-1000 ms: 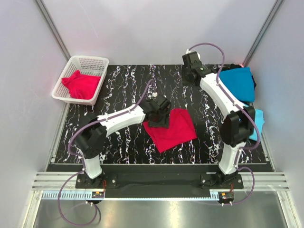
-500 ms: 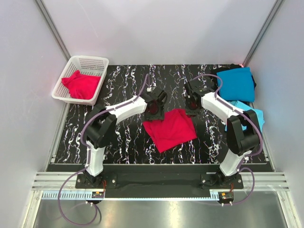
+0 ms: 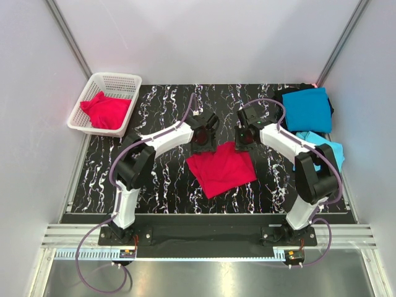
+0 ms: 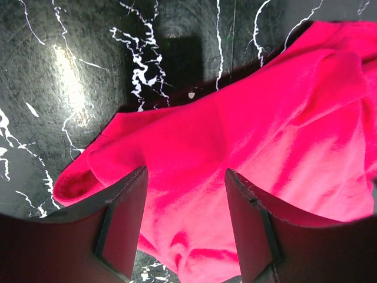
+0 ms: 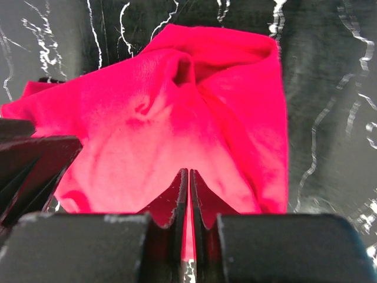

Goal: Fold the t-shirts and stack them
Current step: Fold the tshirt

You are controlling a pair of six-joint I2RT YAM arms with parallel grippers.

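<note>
1. Crimson-red cloth t-shirt, folded to a rough rectangle, lies mid-way across the black marbled bench between both arms, its far edge rumpled.
2. The right end effector sits at the far right corner. Its jaws are pressed nearly together with a sliver of red between, above the cloth, pinching nothing.
3. The left end effector hangs over the far left corner, about half open astride the cloth, gripping nothing.
4. A teal-blue folded t-shirt and a sky-blue t-shirt lie at the right edge, likely the stacking spot.
</note>
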